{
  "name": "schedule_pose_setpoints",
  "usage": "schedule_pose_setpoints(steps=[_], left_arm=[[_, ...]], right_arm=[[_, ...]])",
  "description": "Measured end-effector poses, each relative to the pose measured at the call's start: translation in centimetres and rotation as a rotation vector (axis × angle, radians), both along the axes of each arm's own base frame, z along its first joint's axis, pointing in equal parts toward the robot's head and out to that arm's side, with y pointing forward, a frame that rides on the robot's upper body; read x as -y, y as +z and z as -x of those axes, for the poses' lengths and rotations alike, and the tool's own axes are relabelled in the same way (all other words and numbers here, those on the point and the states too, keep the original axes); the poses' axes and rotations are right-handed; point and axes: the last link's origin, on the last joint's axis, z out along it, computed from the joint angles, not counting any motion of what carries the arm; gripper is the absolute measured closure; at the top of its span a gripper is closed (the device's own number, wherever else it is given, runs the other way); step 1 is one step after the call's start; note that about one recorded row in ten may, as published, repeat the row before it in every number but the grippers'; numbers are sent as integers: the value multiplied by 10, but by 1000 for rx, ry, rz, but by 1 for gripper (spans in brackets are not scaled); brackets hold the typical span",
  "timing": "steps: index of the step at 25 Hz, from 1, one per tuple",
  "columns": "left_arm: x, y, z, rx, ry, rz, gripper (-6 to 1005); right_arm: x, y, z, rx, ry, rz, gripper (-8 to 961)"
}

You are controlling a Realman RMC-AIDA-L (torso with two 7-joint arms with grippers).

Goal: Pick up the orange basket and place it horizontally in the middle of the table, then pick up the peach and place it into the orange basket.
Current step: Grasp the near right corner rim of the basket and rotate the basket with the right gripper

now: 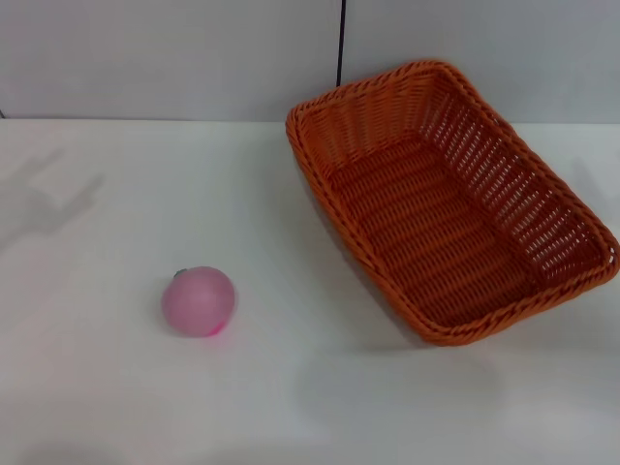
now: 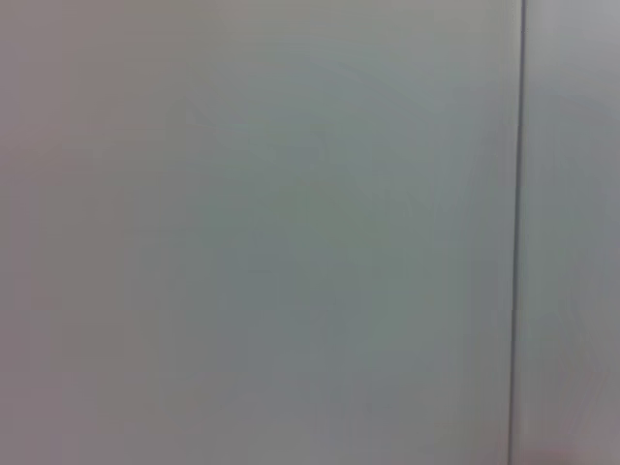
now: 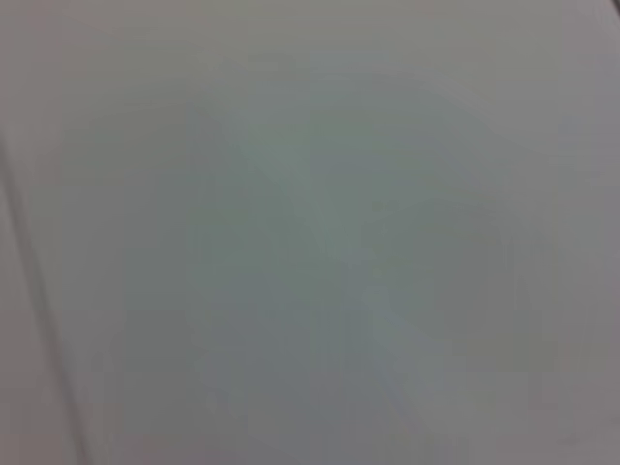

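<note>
Waiting on the first grab: the orange basket (image 1: 450, 203) sits skewed toward the right far side of the surface (image 1: 97, 387), empty, with the peach (image 1: 199, 300) well apart on its left. Best to take the braided rim and swing it square to centre. Both tools are empty and the left is open, but the right one's spread can't be told.

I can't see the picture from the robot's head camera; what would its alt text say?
An empty orange basket sits angled on the right of a white table, and a pink peach lies apart on the left. No robot arm is in view.
</note>
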Motion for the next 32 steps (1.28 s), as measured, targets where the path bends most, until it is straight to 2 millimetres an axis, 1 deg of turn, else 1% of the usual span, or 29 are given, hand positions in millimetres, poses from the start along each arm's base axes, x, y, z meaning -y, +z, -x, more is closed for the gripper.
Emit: schedule_pose_setpoints(steps=[1,2,3,6,7,8,9,10,11,12,13,14,15,16,18,19,20,21,22,23,24,25,26,27,28,31,32], left_arm=[[2,0,3,6,10,-9,230],[5,-1,6,12,25,-26,230],[7,0,9,15,35,-42,230],[14,1,17,23,71,-109,231],[17,1,23,20,99,-148,231],[17,1,23,20,99,-148,231],[20,-2,28,15,131,-173,231],[20,-2,28,15,131,-173,231],[22,-3,31,11,145,-182,231],[23,-7,33,4,159,-189,231],[23,-7,33,4,159,-189,231],[24,-11,35,0,169,-193,231],[25,-16,36,1,173,-193,231],[25,-16,36,1,173,-193,231],[25,-16,36,1,173,-193,231],[26,-25,36,2,171,-198,231],[26,-25,36,2,171,-198,231],[27,-29,36,1,170,-201,231],[28,-30,36,0,168,-201,231],[29,-35,37,8,170,-196,231],[30,-39,38,9,171,-195,231],[30,-39,38,9,171,-195,231],[30,-39,38,9,171,-195,232],[30,-39,38,9,171,-195,232],[30,-39,38,9,171,-195,232],[34,-42,40,8,175,-194,232],[34,-42,40,8,176,-195,232]], right_arm=[[3,3,0,-4,22,24,144],[7,13,-2,-13,55,101,144],[7,13,-2,-13,55,101,144],[12,38,-6,-42,56,281,144],[17,56,-6,-65,33,389,145],[17,56,-6,-65,33,389,145],[19,65,-5,-69,22,426,145],[22,74,-3,-74,6,467,145],[25,83,-1,-75,-13,504,145],[30,104,6,-67,-58,564,145],[30,104,6,-67,-58,564,145],[30,113,11,-57,-79,584,144],[29,134,22,-20,-136,632,144],[29,134,22,-20,-136,632,144],[26,152,34,23,-202,678,144],[24,160,40,43,-239,701,144],[22,165,45,49,-273,734,143],[18,169,50,56,-295,760,143],[9,174,59,59,-346,835,143],[-1,174,66,71,-389,911,143],[-6,172,69,83,-406,947,142],[-6,172,69,83,-406,947,142],[-17,168,74,111,-426,1009,142],[-17,168,74,111,-426,1009,142],[-23,164,77,124,-440,1038,142],[-45,151,80,178,-507,1100,143],[-45,151,80,178,-507,1100,143]])
